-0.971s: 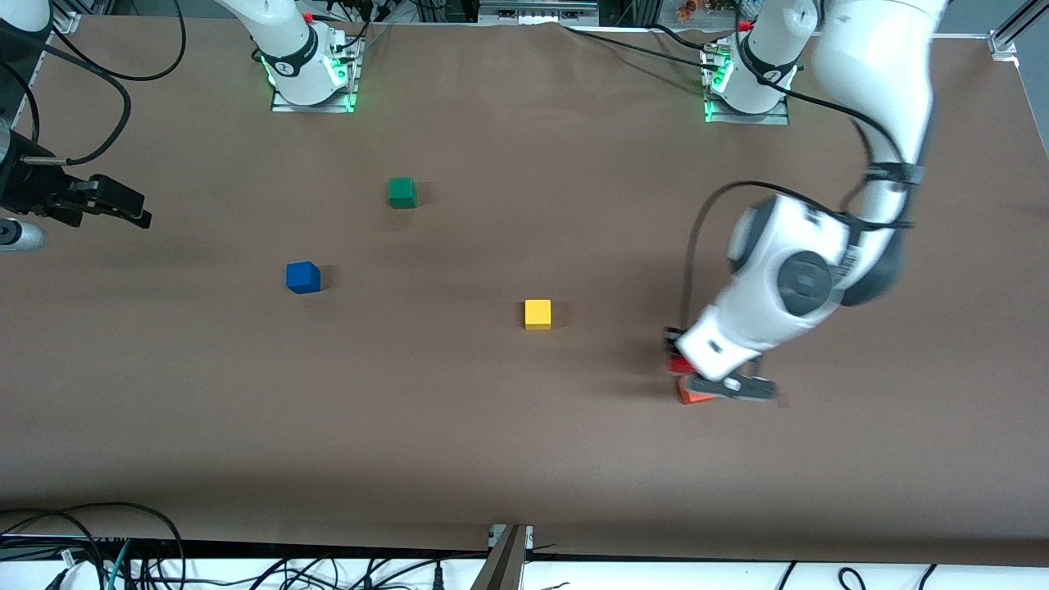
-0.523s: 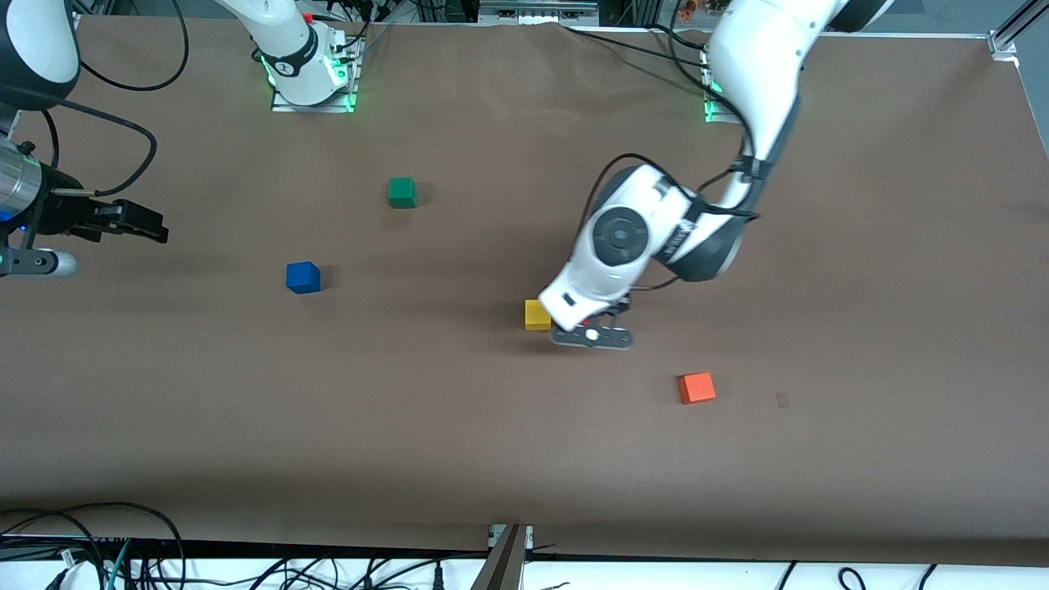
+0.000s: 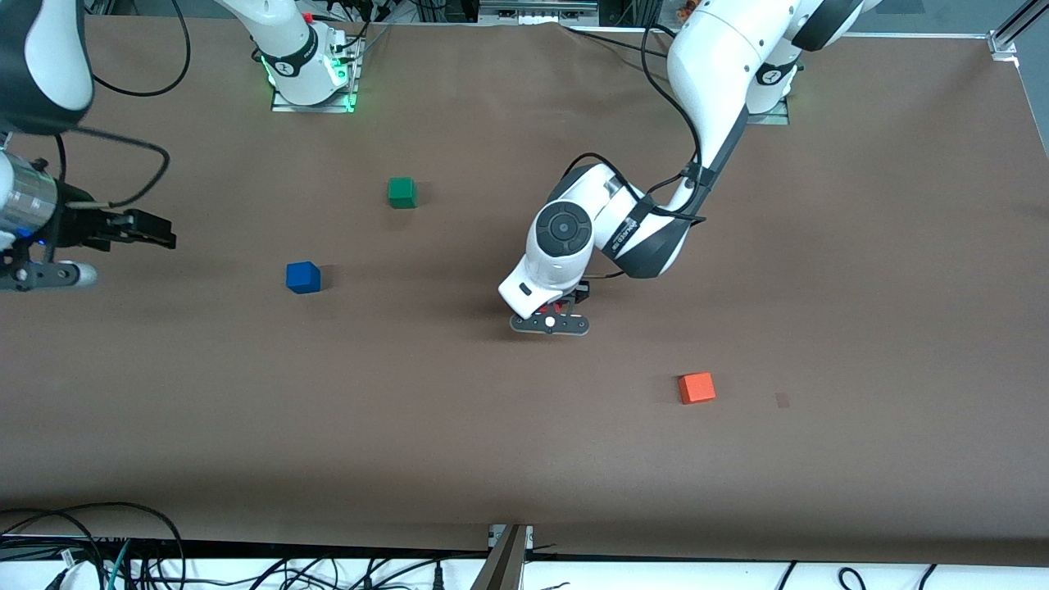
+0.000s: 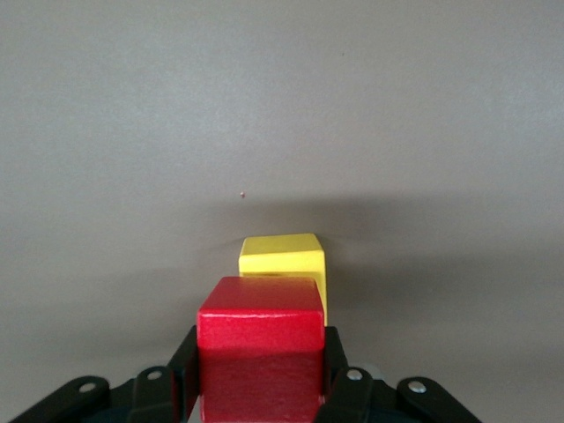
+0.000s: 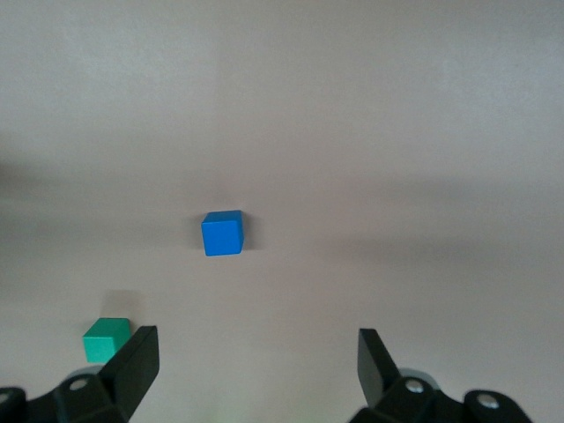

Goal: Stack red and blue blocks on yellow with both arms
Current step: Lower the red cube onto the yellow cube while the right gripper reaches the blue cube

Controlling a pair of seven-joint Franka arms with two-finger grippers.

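now over the yellow cube (image 4: pixel 282 256), left claw (image 4: pixel 261 370) grips red cube (image 4: pixel 261 345).

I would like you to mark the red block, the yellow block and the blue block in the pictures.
red block (image 4: pixel 260 352), left wrist view, on its front face.
yellow block (image 4: pixel 280 254), left wrist view, on its top face.
blue block (image 3: pixel 302 277), front view, on the middle of the cube.

Even, bright overhead light; soft shadows fall beside the blue cube (image 3: pixel 303 277) on the matte worktop (image 3: pixel 860 328). The right arm (image 3: pixel 41 65) looks slightly motion-blurred, perhaps.
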